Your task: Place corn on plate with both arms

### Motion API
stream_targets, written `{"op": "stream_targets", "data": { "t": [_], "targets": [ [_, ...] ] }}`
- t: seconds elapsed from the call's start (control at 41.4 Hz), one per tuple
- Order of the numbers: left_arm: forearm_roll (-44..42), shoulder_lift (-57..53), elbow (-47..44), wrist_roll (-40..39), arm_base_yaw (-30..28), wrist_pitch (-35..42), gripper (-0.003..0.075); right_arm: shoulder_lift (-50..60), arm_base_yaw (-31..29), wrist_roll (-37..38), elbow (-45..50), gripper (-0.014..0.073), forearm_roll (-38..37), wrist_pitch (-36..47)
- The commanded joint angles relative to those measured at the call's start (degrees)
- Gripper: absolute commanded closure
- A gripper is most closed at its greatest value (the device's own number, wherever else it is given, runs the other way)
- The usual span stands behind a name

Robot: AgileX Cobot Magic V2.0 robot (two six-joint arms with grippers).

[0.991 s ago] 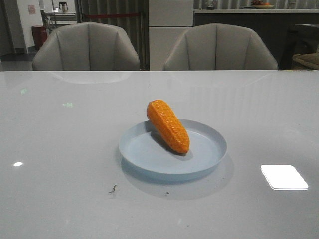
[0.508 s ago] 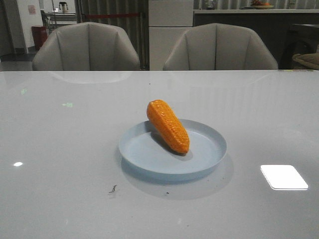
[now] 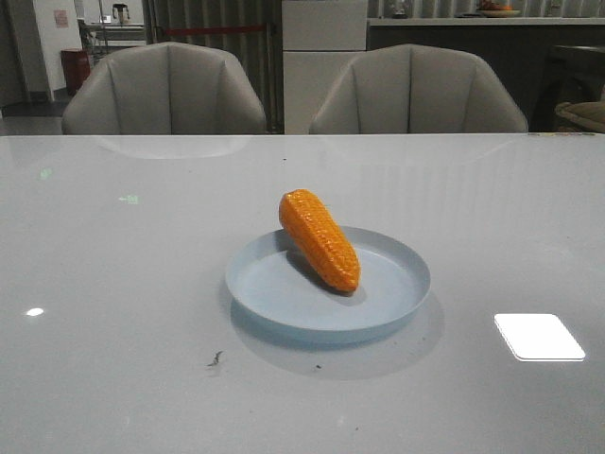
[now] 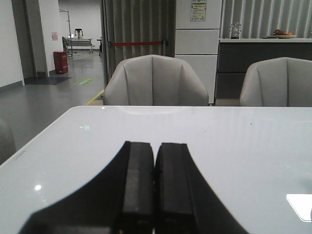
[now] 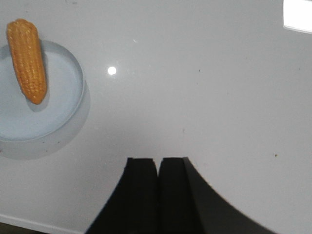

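The orange-yellow corn [image 3: 319,239] lies on the pale blue plate [image 3: 284,288] in the middle of the table, its thick end resting on the plate's far left rim and its tapered end in the plate. The right wrist view also shows the corn [image 5: 27,59] and the plate [image 5: 58,100], well apart from my right gripper [image 5: 158,163], which is shut and empty over bare table. My left gripper [image 4: 155,148] is shut and empty over the table, facing the chairs. Neither arm shows in the front view.
Two grey chairs [image 3: 165,90] [image 3: 416,90] stand behind the table's far edge. A bright light reflection [image 3: 539,336] lies on the table at the right. A small dark speck [image 3: 216,358] lies in front of the plate.
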State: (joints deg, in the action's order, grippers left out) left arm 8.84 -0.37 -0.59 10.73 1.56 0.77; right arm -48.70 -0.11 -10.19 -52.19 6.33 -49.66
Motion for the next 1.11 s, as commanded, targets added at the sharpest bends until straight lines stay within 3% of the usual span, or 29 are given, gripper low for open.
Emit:
{"op": "stream_targets", "data": {
  "t": [0.0,0.266,0.483,0.653,0.846,0.967,1.088],
  "targets": [
    [0.7,-1.2,-2.2,-0.6,0.0,4.5,0.0627,4.8,1.5,-0.2,0.0,0.0547,0.7,6.7],
    [0.7,-1.2,-2.2,-0.6,0.0,4.5,0.0627,21.2,4.5,-0.2,13.7,0.0536,1.6,25.1],
    [0.7,-1.2,-2.2,-0.6,0.0,4.5,0.0627,35.6,4.5,-0.2,29.1,0.0536,11.6,39.8],
    [0.7,-1.2,-2.2,-0.6,0.0,4.5,0.0627,41.1,4.5,-0.2,38.4,0.0536,18.2,42.1],
    [0.7,-1.2,-2.2,-0.6,0.0,4.5,0.0627,48.3,4.5,-0.2,47.4,0.0536,18.8,42.4],
    [0.7,-1.1,-2.2,-0.6,0.0,4.5,0.0627,50.6,5.0,-0.2,52.6,0.0536,20.1,47.1],
    [0.7,-1.1,-2.2,-0.6,0.0,4.5,0.0627,50.8,5.4,-0.3,52.6,0.0536,20.1,46.1]
  ]
}}
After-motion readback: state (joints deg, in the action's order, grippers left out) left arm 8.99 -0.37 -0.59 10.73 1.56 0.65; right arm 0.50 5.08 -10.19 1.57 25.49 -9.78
